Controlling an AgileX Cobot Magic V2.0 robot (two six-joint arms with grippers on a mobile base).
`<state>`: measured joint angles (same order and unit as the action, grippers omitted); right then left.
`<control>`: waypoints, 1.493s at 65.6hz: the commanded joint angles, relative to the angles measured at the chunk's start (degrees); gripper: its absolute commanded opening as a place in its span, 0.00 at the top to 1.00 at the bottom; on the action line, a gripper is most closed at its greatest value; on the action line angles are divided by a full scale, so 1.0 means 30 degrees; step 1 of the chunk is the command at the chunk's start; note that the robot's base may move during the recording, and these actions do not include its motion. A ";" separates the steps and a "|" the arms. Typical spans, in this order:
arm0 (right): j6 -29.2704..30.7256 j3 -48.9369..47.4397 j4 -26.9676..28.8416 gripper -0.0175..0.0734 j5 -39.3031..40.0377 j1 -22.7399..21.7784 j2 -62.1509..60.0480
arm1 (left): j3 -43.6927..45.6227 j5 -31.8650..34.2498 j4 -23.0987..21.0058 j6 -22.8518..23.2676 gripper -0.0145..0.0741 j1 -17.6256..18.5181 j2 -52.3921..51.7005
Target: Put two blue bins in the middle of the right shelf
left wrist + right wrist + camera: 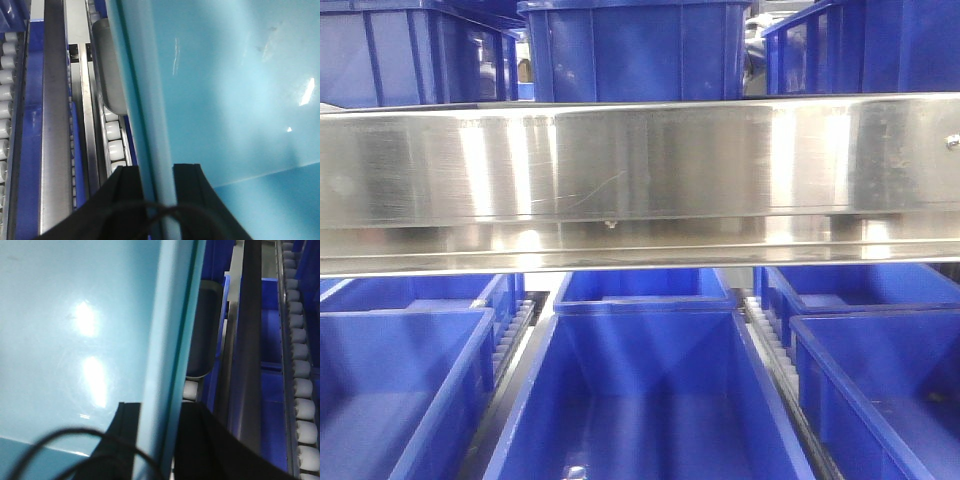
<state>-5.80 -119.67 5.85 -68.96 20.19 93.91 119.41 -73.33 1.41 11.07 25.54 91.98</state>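
Note:
A blue bin fills both wrist views and looks pale cyan there. In the left wrist view my left gripper (157, 172) is shut on the left wall rim of the bin (225, 90), one black finger on each side. In the right wrist view my right gripper (159, 410) is shut on the opposite wall rim of the bin (75, 340) in the same way. The front view shows an open blue bin (650, 400) at bottom centre, with neither gripper in sight. I cannot tell whether it is the held one.
A wide steel shelf beam (640, 180) crosses the front view. Blue bins (630, 50) stand above it, and more bins sit below at left (390, 390) and right (890, 390). Roller tracks (112, 135) (302, 390) and steel rails (55, 125) run beside the held bin.

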 commanded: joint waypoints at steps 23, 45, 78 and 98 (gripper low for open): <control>0.0091 -0.0315 0.0192 0.98 0.1696 0.0012 -0.0109 | 0.0391 0.1593 -0.1256 -0.0478 0.96 0.0130 -0.0264; 0.0091 -0.0315 0.0192 0.98 0.1696 0.0012 -0.0109 | 0.0391 0.4677 -0.1256 -0.0478 0.96 0.0130 -0.0231; 0.0091 -0.0315 0.0192 0.98 0.1696 0.0012 -0.0109 | 0.0391 0.7387 -0.1256 -0.0478 0.96 0.0130 -0.0231; 0.0091 -0.0315 0.0192 0.98 0.1696 0.0012 -0.0109 | 0.0391 0.7925 -0.1256 -0.0478 0.96 0.0130 -0.0231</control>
<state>-6.12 -119.89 4.04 -66.37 20.01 94.03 119.41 -58.68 2.00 10.20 25.40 92.34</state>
